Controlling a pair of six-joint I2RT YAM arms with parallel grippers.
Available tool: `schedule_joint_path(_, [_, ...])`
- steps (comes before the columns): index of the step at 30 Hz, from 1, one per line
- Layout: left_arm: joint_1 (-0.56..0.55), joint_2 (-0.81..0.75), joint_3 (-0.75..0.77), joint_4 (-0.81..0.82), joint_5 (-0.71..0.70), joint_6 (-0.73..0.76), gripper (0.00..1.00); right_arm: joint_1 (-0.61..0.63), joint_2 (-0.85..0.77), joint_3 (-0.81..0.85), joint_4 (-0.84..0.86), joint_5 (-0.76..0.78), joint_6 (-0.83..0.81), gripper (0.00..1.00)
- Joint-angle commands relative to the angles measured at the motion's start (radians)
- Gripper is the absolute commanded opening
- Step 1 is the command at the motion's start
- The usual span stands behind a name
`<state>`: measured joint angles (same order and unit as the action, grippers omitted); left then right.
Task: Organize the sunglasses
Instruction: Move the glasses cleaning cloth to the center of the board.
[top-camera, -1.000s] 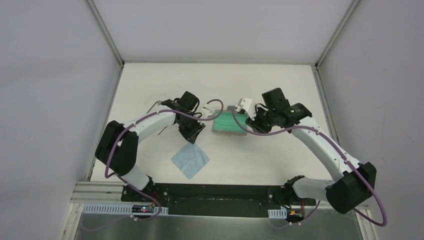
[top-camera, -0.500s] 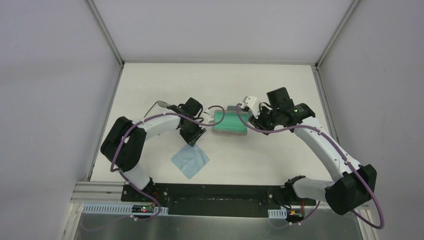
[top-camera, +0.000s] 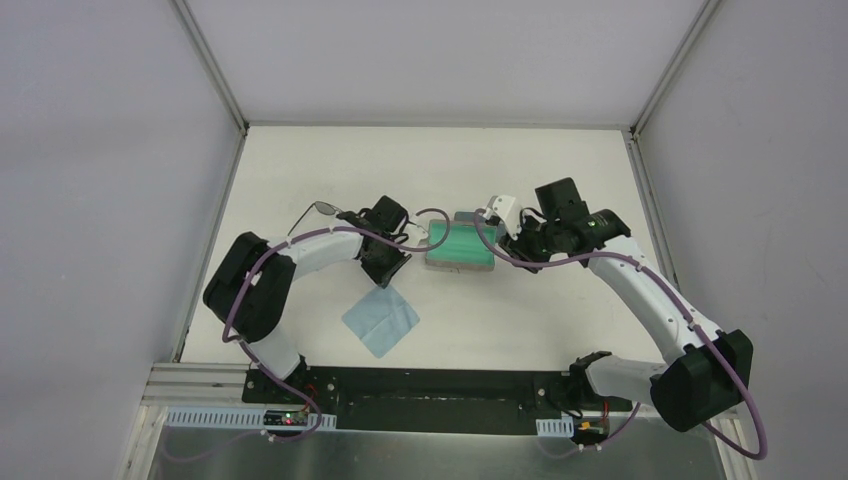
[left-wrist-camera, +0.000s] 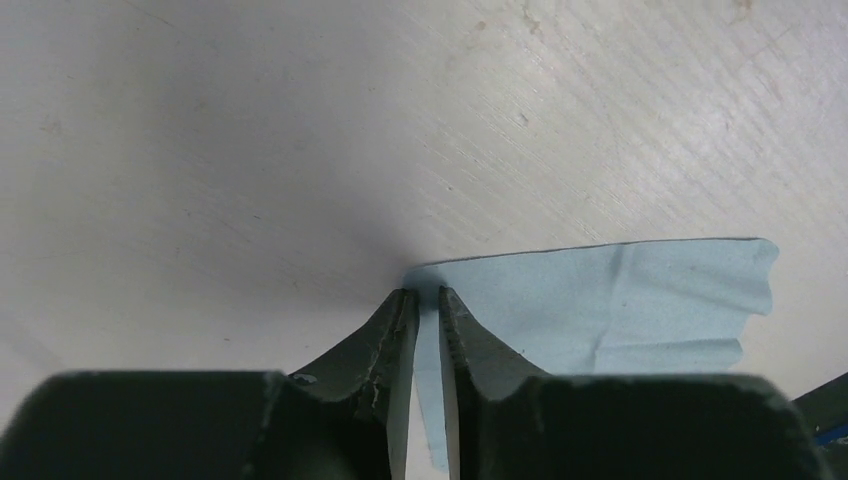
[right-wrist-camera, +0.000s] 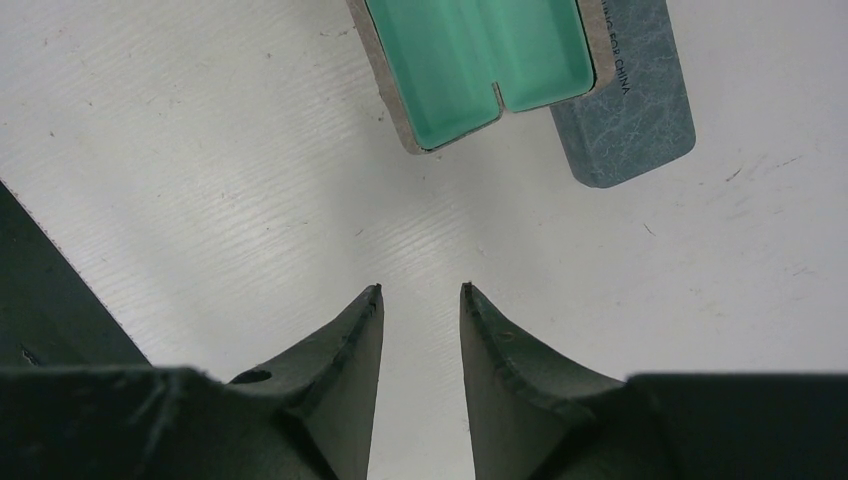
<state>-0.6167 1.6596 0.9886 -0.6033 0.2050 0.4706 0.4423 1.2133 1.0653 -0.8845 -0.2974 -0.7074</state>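
One pair of black wire sunglasses (top-camera: 322, 209) lies at the back left, partly behind the left arm. My left gripper (top-camera: 388, 272) (left-wrist-camera: 422, 293) is down on the table. Its fingertips stand astride the far corner of a light blue cloth (top-camera: 380, 320) (left-wrist-camera: 620, 300), with a narrow gap left and cloth showing in that gap. An open case with a green lining (top-camera: 460, 243) (right-wrist-camera: 480, 50) lies mid-table. My right gripper (top-camera: 505, 238) (right-wrist-camera: 420, 290) hovers open over bare table just right of the case, with nothing between its fingers.
A blue case (right-wrist-camera: 630, 100) lies against the open case's side. The table's raised metal frame (top-camera: 215, 200) runs along the left and right edges. The arm bases and a black rail (top-camera: 430, 385) stand at the near edge.
The left gripper came down onto the cloth's corner and its jaws narrowed, and the arm's shift uncovered more of the sunglasses. The right gripper drew back slightly from the case, which now lies flat.
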Motion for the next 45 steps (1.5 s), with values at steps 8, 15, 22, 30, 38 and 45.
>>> schedule_joint_path(8, [0.05,0.078,0.064,0.055,-0.006,-0.167,0.0,-0.003,-0.008,0.009,0.032,-0.052,0.008,0.37])
schedule_joint_path(15, [0.206,0.098,0.109,0.062,0.032,-0.302,0.0,0.061,0.069,0.075,0.046,-0.045,0.025,0.36])
schedule_joint_path(22, [0.265,0.057,0.102,0.063,0.056,-0.363,0.0,0.208,0.208,0.164,0.099,-0.029,0.093,0.35])
schedule_joint_path(30, [0.316,0.001,0.088,0.051,0.042,-0.365,0.0,0.313,0.425,0.352,0.14,-0.072,0.203,0.34])
schedule_joint_path(38, [0.413,-0.031,0.15,0.011,0.074,-0.382,0.35,0.41,0.59,0.468,0.161,-0.085,0.226,0.29])
schedule_joint_path(45, [0.539,-0.067,0.254,-0.001,0.086,-0.464,0.49,0.476,0.736,0.54,0.165,-0.013,0.275,0.28])
